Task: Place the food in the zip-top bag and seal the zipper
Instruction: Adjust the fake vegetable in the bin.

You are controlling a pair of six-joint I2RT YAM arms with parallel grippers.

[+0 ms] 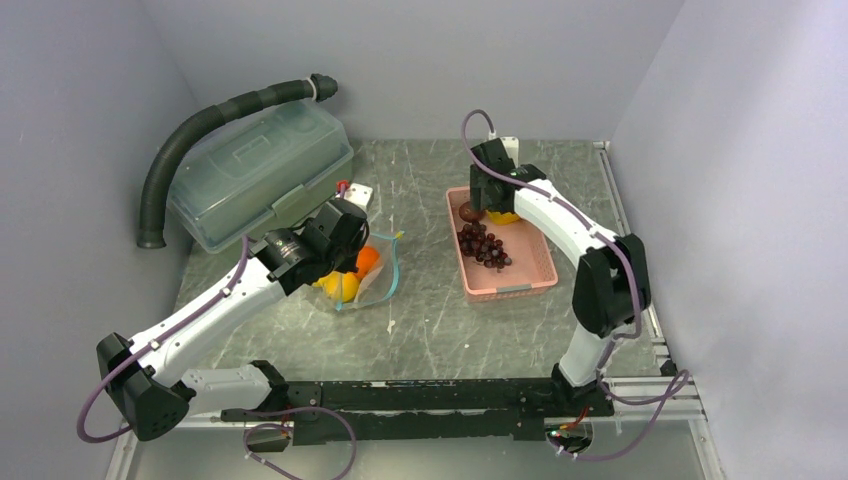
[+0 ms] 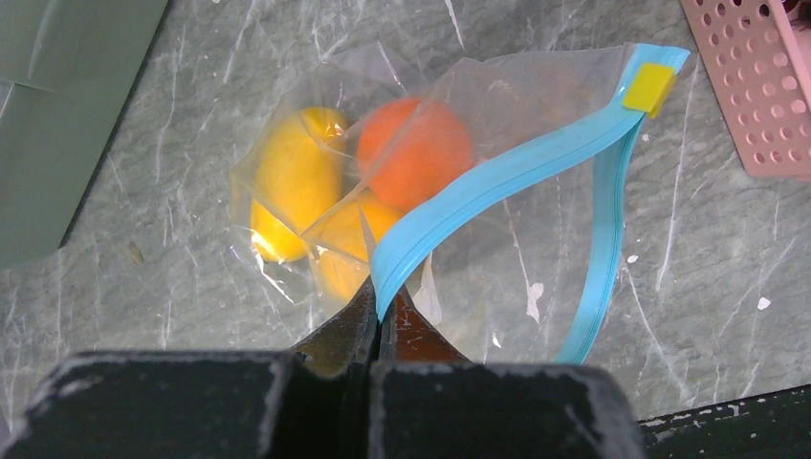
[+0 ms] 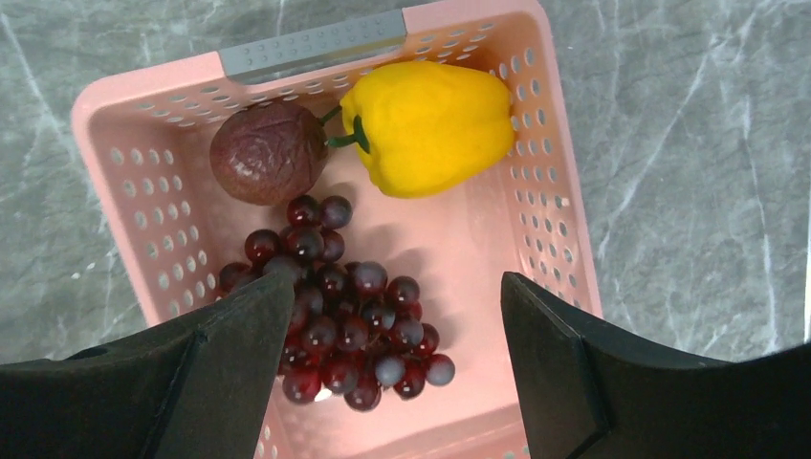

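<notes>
Three fruits (image 2: 416, 153) lie in the bag (image 2: 536, 105) toward the bench's (image 1: 430, 320) left edge, left gripper (image 2: 383, 316) clamped on its zipper (image 2: 497, 182); right gripper (image 3: 394, 282) gapes over the basket's (image 3: 96, 124) grapes (image 3: 354, 325).

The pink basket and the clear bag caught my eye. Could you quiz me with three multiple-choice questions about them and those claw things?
1. What colour is the zipper on the clear bag?
A red
B teal-blue
C black

2. Where is the grape bunch?
A in the bag
B in the pink basket
C outside both

3. How do the jaws of the right gripper stand?
A shut tight
B shut on the grapes
C open

Answers:
1 B: the strip along the bag's mouth shows teal-blue in the left wrist view.
2 B: the bunch lies on the basket's floor, inside its slotted pink walls.
3 C: the right wrist view shows a wide gap between the two fingers, above the basket.
</notes>
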